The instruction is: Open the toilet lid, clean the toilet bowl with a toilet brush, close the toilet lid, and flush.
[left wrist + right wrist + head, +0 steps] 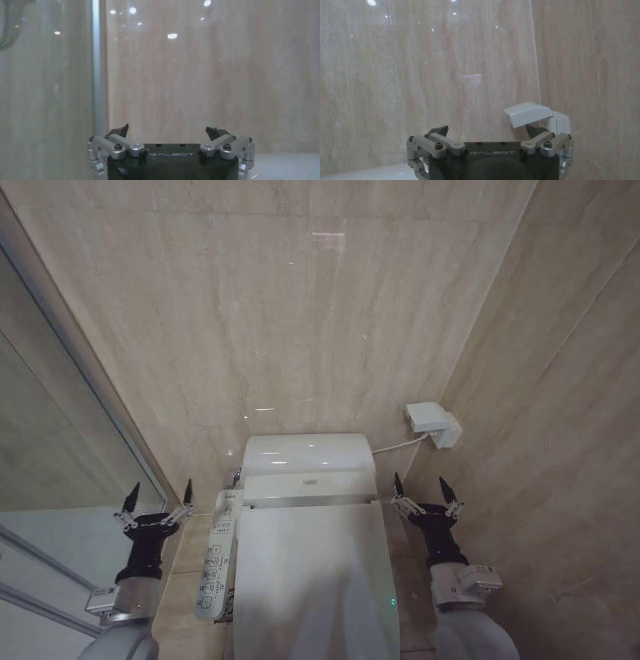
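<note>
The beige stone wall (300, 310) rises in front of me, with a glass partition (60, 450) running along my left side. Against the wall stands the toilet, its white tank (308, 465) at the back and the toilet lid (310, 580) lying shut over the bowl, glossy and flat, reaching down toward me between my two arms. A white button panel (218, 555) runs along the lid's left edge. On the wall to the right of the tank sits a small white box (432, 423) with a cord leading to the toilet; my right wrist view shows the same box (532, 114) just past my fingers.

My left gripper (155, 505) hangs to the left of the lid, beyond the button panel, near the glass; its fingers (119, 131) are spread wide and hold nothing. My right gripper (425, 495) hangs to the right of the lid, level with its back end, fingers (437, 132) also spread wide and empty. Both sets point up at the wall, apart from the lid.
</note>
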Robot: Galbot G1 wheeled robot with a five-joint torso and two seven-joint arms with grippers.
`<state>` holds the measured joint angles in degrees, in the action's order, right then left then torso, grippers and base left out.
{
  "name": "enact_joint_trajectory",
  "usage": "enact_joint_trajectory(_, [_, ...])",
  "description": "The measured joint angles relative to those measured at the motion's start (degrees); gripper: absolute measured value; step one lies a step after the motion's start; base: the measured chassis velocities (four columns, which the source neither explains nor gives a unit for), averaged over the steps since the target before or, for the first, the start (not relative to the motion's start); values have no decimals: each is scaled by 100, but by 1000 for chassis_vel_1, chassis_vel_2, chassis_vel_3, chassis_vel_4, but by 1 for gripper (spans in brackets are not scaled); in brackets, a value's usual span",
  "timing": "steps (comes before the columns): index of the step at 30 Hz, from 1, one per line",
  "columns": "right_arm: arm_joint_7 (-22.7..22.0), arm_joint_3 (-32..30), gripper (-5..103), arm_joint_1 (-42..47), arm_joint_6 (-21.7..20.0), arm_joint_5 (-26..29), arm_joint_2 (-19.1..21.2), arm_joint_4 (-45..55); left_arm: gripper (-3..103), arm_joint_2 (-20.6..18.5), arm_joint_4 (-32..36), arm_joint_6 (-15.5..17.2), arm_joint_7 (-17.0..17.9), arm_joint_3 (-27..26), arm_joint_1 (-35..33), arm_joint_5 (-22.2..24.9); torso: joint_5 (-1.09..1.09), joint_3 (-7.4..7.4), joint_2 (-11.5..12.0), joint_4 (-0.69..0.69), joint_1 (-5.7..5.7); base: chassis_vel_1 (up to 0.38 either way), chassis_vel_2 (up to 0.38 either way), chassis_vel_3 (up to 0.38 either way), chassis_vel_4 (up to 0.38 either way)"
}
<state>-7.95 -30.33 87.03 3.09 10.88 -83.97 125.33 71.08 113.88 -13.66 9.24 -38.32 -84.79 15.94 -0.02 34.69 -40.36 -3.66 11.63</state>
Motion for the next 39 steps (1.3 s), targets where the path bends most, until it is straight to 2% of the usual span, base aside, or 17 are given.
enact_joint_trajectory(3, [-1, 0, 100, 0, 0, 0, 0, 0, 100, -126, -353, -80, -31, -21, 196, 181, 0, 0, 0, 0, 0, 0, 0, 0, 0])
enact_joint_trajectory(7, [-2, -1, 100, 1, 0, 0, 0, 0, 100, -522, -1192, -295, -408, 166, 703, 564, 0, 0, 0, -2, 0, 0, 0, 0, 0])
enact_joint_trajectory(8, [-2, -1, 100, 1, 0, 0, 0, 0, 100, -522, -1192, -295, -408, 166, 703, 564, 0, 0, 0, -2, 0, 0, 0, 0, 0])
enact_joint_trajectory(12, [-2, 0, 100, 1, 0, 0, 0, 0, 98, -899, -2032, -479, -666, 526, 1239, 786, 1, 0, 0, -2, 0, 0, 0, 0, 0])
enact_joint_trajectory(17, [-1, 0, 100, 0, 0, 0, 0, 0, 98, -1140, -2596, -514, -776, 728, 1714, 925, 2, 0, 0, 1, 0, 0, 0, 0, 0])
enact_joint_trajectory(27, [-2, -1, 100, 0, 0, 0, 0, 0, 100, -1308, -3130, -550, -1166, 1187, 2506, 1039, 1, 1, 0, -2, 1, 0, 0, 0, 0])
enact_joint_trajectory(30, [-1, 0, 100, 0, 0, 0, 0, 0, 100, -1337, -3466, -605, -1470, 1363, 2809, 1047, 2, 0, 0, -1, 1, 0, 0, 0, 0])
enact_joint_trajectory(34, [-1, 0, 100, 0, 0, 0, 0, 0, 100, -1339, -3642, -683, -1675, 1404, 2917, 1044, 2, 0, 0, -1, 1, 0, 0, 0, 0])
enact_joint_trajectory(35, [-1, 0, 100, 0, -1, 0, 0, 0, 75, -1346, -3714, -720, -1764, 1417, 2949, 1044, 2, 0, 0, -2, 1, 0, 0, 0, 0])
enact_joint_trajectory(38, [-1, 0, 100, 0, 0, 0, 0, 0, 75, -1362, -3817, -772, -1930, 1425, 2967, 1034, 1, 0, 0, -1, 1, 0, 0, 0, 0])
enact_joint_trajectory(39, [-1, 0, 100, 1, 0, 0, 0, 0, 75, -1385, -3930, -865, -2099, 1425, 2968, 994, 1, 0, 0, -1, 0, 0, 0, 0, 0])
